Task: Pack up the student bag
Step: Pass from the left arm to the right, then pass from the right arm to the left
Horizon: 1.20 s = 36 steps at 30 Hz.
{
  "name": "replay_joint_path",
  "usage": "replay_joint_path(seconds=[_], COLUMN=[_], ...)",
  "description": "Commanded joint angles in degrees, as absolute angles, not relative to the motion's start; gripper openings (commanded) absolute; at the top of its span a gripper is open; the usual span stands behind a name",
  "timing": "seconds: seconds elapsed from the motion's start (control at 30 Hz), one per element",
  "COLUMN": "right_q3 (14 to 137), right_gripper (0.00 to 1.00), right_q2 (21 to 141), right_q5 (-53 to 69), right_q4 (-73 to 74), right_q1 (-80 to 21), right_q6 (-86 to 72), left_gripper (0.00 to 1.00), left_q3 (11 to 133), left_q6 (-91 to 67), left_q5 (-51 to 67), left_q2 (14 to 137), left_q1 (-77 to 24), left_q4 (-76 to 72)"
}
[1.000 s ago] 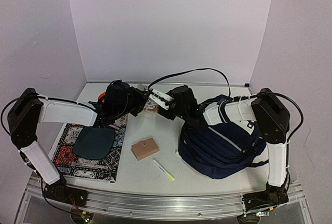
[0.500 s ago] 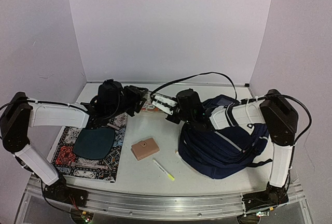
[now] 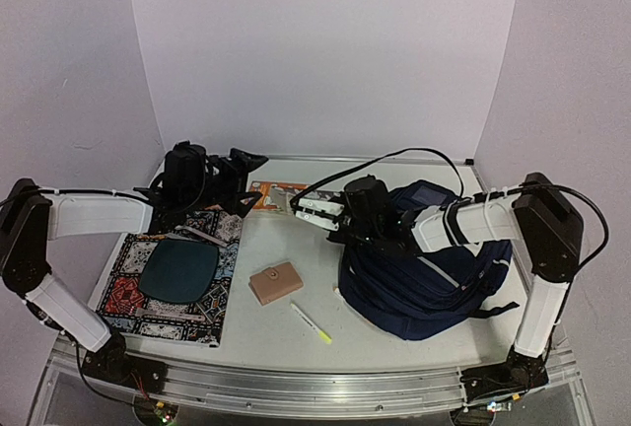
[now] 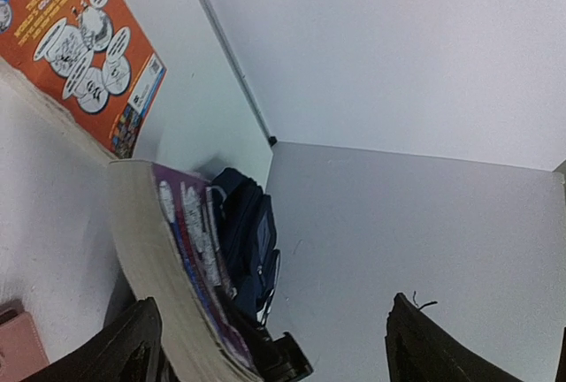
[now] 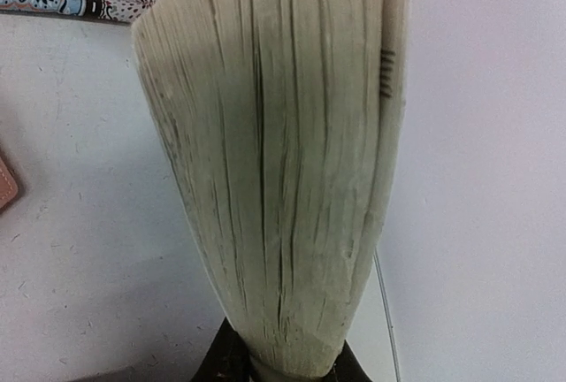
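**Navy bag not yet filled, one paperback in hand**

In the top external view, the student bag (image 3: 424, 283) is seen slumped on the table (image 3: 296, 248). Its mouth is not clearly shown, and nothing can be made out inside it. Just left of the bag, the right gripper (image 3: 301, 207) is clamped on a paperback (image 3: 288, 201). Further left of the bag, a tan wallet (image 3: 275, 283) and a yellow-green pen (image 3: 312, 323) are lying loose. Well to the left of the bag, a patterned cloth (image 3: 128, 298) is seen with a dark oval pouch (image 3: 179, 270) laid on it. The left gripper (image 3: 242, 163) is held far left of the bag.

In the left wrist view, the gripper's own fingers (image 4: 133, 347) are spread wide, with nothing between them. The paperback is seen raised on edge in front of the bag. An orange cover (image 4: 80, 46) lies flat beside it (whether a second book or part of the same one cannot be told).

In the right wrist view, only fanned page edges are shown, pinched at their base.

The packing is judged barely begun. One item is gripped beside the bag, and the wallet, pen, pouch and patterned cloth are all left to be packed.
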<state>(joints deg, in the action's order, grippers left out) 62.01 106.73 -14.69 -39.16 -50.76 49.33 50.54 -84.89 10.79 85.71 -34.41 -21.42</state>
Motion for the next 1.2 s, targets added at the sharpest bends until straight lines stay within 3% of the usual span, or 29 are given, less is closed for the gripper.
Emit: replay_joint_path(seconds=[0.0, 0.37, 0.67, 0.9, 1.07, 1.17], right_q3=[62.4, 62.7, 62.8, 62.4, 62.0, 61.7], right_gripper=[0.0, 0.0, 0.0, 0.0, 0.05, 0.17], right_q2=[101.1, 100.5, 100.8, 100.6, 100.2, 99.6], right_q5=[-16.6, -16.4, -16.4, -16.8, -17.3, -18.1], right_q4=[-46.9, -48.0, -49.4, -49.6, -49.7, -48.9], right_q1=[-51.2, -51.7, -52.6, -53.1, -53.3, -53.7], right_q6=[51.4, 52.5, 53.9, 54.3, 53.9, 53.4], left_gripper=[0.91, 0.95, 0.86, 0.58, 0.22, 0.01], left_q3=[51.0, 56.8, 61.7, 61.1, 59.6, 58.6], left_q6=[-82.3, -79.3, -78.6, -79.2, -79.8, -80.4], left_q5=[17.0, 23.1, 26.6, 24.8, 23.5, 22.9], left_q2=[86.9, 94.5, 99.0, 97.8, 95.2, 93.6], left_q1=[-33.5, -33.0, -33.0, -33.0, -33.0, -33.0], left_q4=[-18.6, -17.3, -17.4, -17.7, -18.3, -18.7])
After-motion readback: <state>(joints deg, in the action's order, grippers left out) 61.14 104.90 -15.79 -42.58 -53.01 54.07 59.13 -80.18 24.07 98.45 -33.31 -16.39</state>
